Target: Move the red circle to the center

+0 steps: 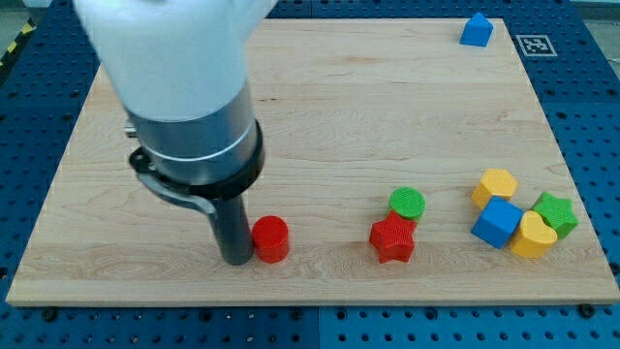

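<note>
The red circle (270,238) stands on the desk (320,116) near its lower edge, left of the midline of the view's width. It is a short upright cylinder.

My tip (235,260) is at the circle's 9 o'clock, touching or just short of its side; the gap cannot be resolved. The dark rod rises from there into a grey and white arm housing (184,87) that fills the view's upper left. The arm carries no hand, so nothing is grasped; contact is by the rod only.

At the circle's 3 o'clock, well apart, lies the red star (392,239). The green circle (407,203) sits at the star's 1 o'clock, touching it or just beside it.

Further toward 3 o'clock, near the desk's right edge, is a cluster of four blocks:
- the blue cube (498,222), at the cluster's lower left;
- the yellow hexagon (495,185), at the cube's 12 o'clock, just beside it;
- the yellow heart (534,235), at the cube's 3 o'clock, touching it;
- the green star (555,213), at the heart's 1 o'clock, touching it.

A blue block (476,30) of pointed outline stands alone near the desk's top right corner, well apart from all others.

The desk is a light wooden board resting on a blue perforated base (39,107).
</note>
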You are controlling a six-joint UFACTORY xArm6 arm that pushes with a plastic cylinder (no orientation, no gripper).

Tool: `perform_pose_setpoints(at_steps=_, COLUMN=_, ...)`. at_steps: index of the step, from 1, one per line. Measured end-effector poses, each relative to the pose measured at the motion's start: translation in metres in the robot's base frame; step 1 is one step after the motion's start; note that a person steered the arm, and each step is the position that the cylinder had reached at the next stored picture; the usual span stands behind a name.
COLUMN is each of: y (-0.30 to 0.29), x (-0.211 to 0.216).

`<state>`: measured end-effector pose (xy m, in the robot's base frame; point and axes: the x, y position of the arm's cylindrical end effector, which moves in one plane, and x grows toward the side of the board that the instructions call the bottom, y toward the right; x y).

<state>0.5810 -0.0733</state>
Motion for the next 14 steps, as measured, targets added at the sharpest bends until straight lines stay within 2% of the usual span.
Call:
perform_pose_setpoints(at_steps=2, y=0.005, x=0.004)
perform_pose_setpoints(at_steps=4, y=0.022, x=0.029)
perform_pose_setpoints(at_steps=7, y=0.027, x=0.023)
perform_pose_setpoints(at_steps=10, y=0.047, x=-0.019)
perform_pose_setpoints(at_steps=14, y=0.053, x=-0.130)
